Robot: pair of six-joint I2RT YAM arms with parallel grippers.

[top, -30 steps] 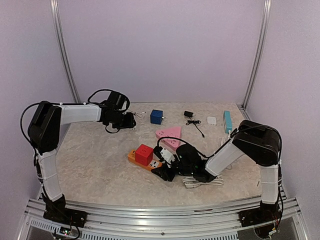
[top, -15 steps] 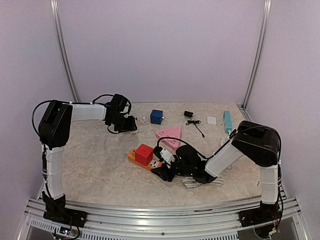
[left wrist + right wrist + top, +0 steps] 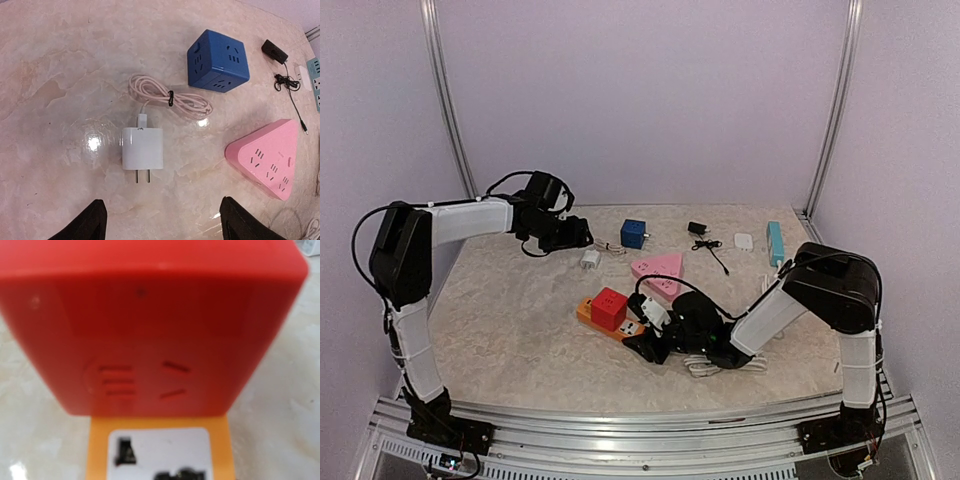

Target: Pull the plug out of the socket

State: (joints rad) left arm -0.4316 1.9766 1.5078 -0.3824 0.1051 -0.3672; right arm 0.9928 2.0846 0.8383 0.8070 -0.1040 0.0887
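The white plug (image 3: 142, 148) lies flat and unplugged on the worktop (image 3: 60, 75) near its far edge, with its coiled cable (image 3: 165, 97) beside the blue cube socket (image 3: 218, 61). The left gripper (image 3: 162, 225) hovers above it, fingers apart. The right gripper (image 3: 638, 345) is at the orange power strip (image 3: 585, 313); I cannot tell its state.

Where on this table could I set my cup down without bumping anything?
The widest bare patch is near-left on the table, between the left arm's base and the orange power strip. The middle and far edge are crowded: white charger, blue cube, pink socket, then the right gripper by the red cube.
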